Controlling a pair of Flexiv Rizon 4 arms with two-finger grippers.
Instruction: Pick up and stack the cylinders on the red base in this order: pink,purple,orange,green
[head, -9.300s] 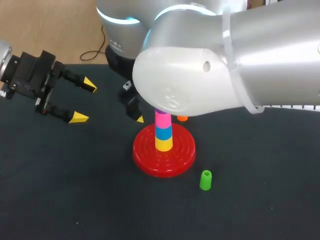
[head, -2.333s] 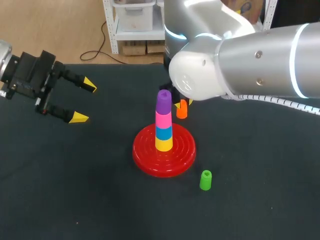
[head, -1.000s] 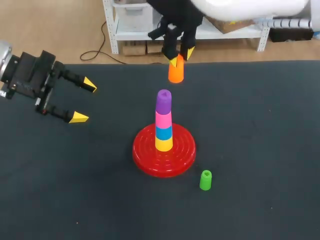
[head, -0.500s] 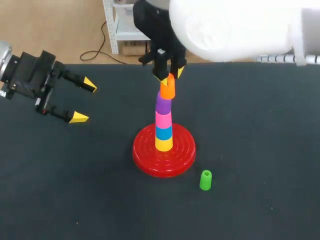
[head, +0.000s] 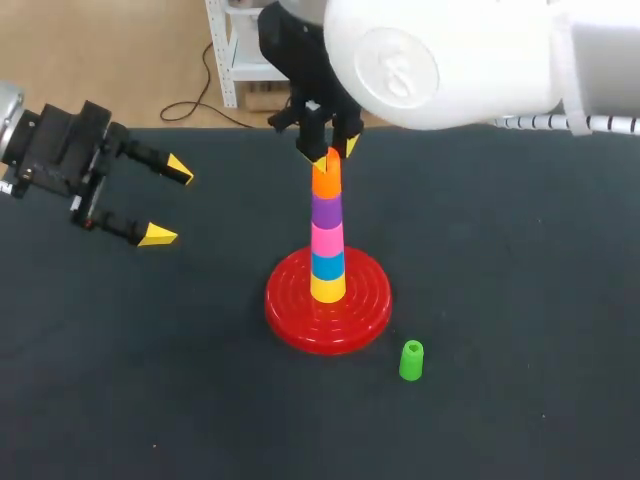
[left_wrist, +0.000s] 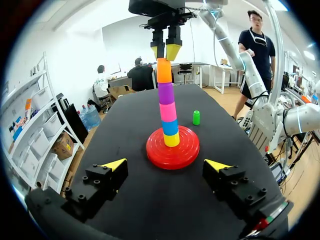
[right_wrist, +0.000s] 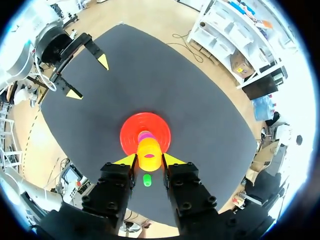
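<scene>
On the red base (head: 328, 305) rises a stack: yellow, blue, pink cylinder (head: 327, 240), purple cylinder (head: 325, 209). The orange cylinder (head: 326, 180) sits on the purple one, and my right gripper (head: 331, 151) is shut on its top from above. Seen from the right wrist, the orange cylinder (right_wrist: 149, 154) fills the gap between the right gripper (right_wrist: 149, 160) fingers, with the base (right_wrist: 131, 131) below. The green cylinder (head: 411, 360) stands upright on the table, front right of the base. My left gripper (head: 160, 203) hangs open at the far left, holding nothing, well away from the stack (left_wrist: 167, 102).
The dark table mat (head: 520, 320) surrounds the base on all sides. My right arm's big white body (head: 450, 60) hangs over the back of the table. The green cylinder (left_wrist: 196, 117) lies beyond the base as my left gripper (left_wrist: 167, 164) faces it.
My right gripper carried the orange cylinder from the back of the table toward the stack and lowered it onto the purple cylinder. The left arm stayed put.
</scene>
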